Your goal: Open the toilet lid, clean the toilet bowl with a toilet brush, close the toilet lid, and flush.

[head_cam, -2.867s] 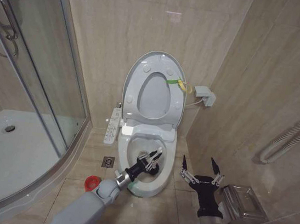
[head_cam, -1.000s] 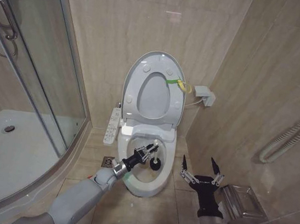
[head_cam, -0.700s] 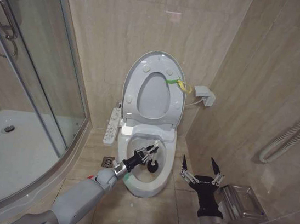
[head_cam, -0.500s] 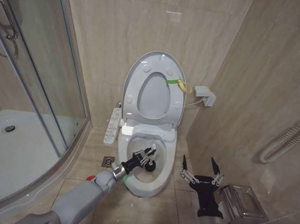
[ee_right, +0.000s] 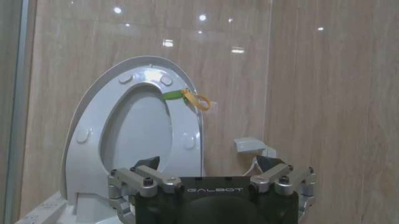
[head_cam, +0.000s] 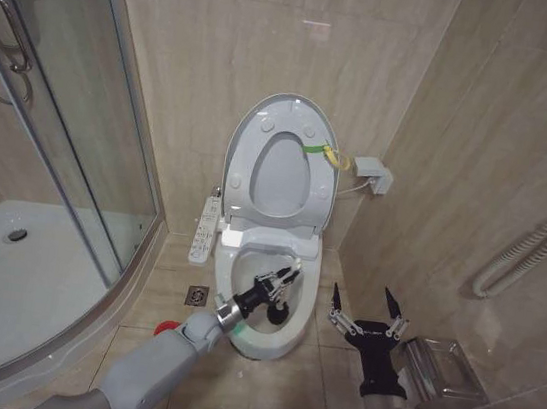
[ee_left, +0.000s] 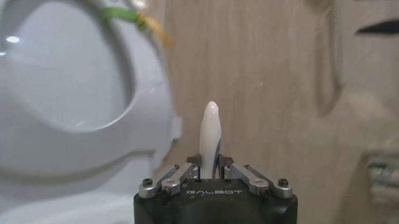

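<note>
My left tool (head_cam: 281, 282) and right tool (head_cam: 369, 307) are black with silver screwed finger links, white GALBOT lettering, on grey arms.

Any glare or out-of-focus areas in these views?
Right wrist view: ceiling lights glare as bright spots on the glossy wall tiles. Left wrist view: the toilet lid behind is soft, the toilet brush handle sharper. Head view: faint reflection on the wall.

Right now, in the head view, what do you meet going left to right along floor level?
Shower tray → floor drain → toilet bowl, with the left gripper holding the toilet brush inside it → right gripper, jaws open → metal holder.
</note>
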`<state>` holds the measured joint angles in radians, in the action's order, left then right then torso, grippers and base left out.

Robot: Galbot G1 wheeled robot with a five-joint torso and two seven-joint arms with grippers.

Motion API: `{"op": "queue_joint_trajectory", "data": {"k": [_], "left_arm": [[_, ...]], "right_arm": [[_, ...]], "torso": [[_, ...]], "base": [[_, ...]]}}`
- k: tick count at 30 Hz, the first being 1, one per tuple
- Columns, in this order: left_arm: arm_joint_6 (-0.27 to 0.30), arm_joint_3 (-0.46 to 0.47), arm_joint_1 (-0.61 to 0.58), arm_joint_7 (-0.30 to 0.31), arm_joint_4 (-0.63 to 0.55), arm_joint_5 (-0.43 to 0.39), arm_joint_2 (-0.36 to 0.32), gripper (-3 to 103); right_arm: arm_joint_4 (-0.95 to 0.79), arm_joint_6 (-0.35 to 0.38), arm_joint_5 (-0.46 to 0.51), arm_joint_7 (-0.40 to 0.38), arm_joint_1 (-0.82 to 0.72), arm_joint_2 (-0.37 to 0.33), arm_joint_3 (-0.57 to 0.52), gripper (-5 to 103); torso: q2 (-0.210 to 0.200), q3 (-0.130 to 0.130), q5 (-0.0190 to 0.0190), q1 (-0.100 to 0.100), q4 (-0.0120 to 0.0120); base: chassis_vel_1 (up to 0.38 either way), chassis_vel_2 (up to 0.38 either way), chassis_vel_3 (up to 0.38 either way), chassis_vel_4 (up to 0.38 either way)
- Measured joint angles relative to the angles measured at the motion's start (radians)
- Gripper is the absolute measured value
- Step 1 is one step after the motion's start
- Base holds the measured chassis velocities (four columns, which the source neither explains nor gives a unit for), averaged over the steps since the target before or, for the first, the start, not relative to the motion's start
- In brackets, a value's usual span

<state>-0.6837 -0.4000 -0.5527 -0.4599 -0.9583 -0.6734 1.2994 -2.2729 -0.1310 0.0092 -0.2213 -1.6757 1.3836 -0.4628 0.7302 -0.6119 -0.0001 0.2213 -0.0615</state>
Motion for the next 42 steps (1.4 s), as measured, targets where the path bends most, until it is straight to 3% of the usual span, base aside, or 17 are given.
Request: {"op": "queue_joint_trajectory", "data": {"k": [5,13,16,20,26,30,35,42], "left_arm": [[-0.024,0.017,0.023,-0.020,0.077,0.001,0.005,18],[0.005,-0.008,-0.023,-0.003,-0.126,-0.002,-0.004,18],[0.009,-0.017,-0.033,-0.004,-0.139,-0.001,-0.003,18],[-0.018,-0.008,-0.010,-0.022,-0.028,-0.001,0.005,18],[-0.030,0.003,0.004,-0.029,0.011,-0.002,-0.001,18],[-0.017,-0.008,-0.018,-0.026,-0.108,-0.022,-0.005,18],[-0.005,-0.020,-0.032,-0.025,-0.155,-0.027,-0.005,18],[-0.056,-0.004,0.007,-0.061,0.041,-0.030,0.010,18]], "right_arm": [[0.000,0.000,0.000,0.000,0.000,0.000,0.000,100],[0.000,0.000,0.000,0.000,0.000,0.000,0.000,100],[0.000,0.000,0.000,0.000,0.000,0.000,0.000,100],[0.000,0.000,0.000,0.000,0.000,0.000,0.000,100],[0.000,0.000,0.000,0.000,0.000,0.000,0.000,100],[0.000,0.000,0.000,0.000,0.000,0.000,0.000,100],[0.000,0.000,0.000,0.000,0.000,0.000,0.000,100],[0.000,0.000,0.000,0.000,0.000,0.000,0.000,100]], "torso": [[0.000,0.000,0.0001,0.000,0.0000],[0.000,0.000,0.0000,0.000,-0.0005],[0.000,0.000,0.0001,0.000,-0.0003],[0.000,0.000,0.0000,0.000,0.0000],[0.000,0.000,0.0001,0.000,0.0001],[0.000,0.000,0.0001,0.000,-0.0005],[0.000,0.000,0.0001,0.000,-0.0004],[0.000,0.000,0.0002,0.000,0.0000]], "base": [[0.000,0.000,0.000,0.000],[0.000,0.000,0.000,0.000],[0.000,0.000,0.000,0.000],[0.000,0.000,0.000,0.000],[0.000,0.000,0.000,0.000],[0.000,0.000,0.000,0.000],[0.000,0.000,0.000,0.000],[0.000,0.000,0.000,0.000]]}}
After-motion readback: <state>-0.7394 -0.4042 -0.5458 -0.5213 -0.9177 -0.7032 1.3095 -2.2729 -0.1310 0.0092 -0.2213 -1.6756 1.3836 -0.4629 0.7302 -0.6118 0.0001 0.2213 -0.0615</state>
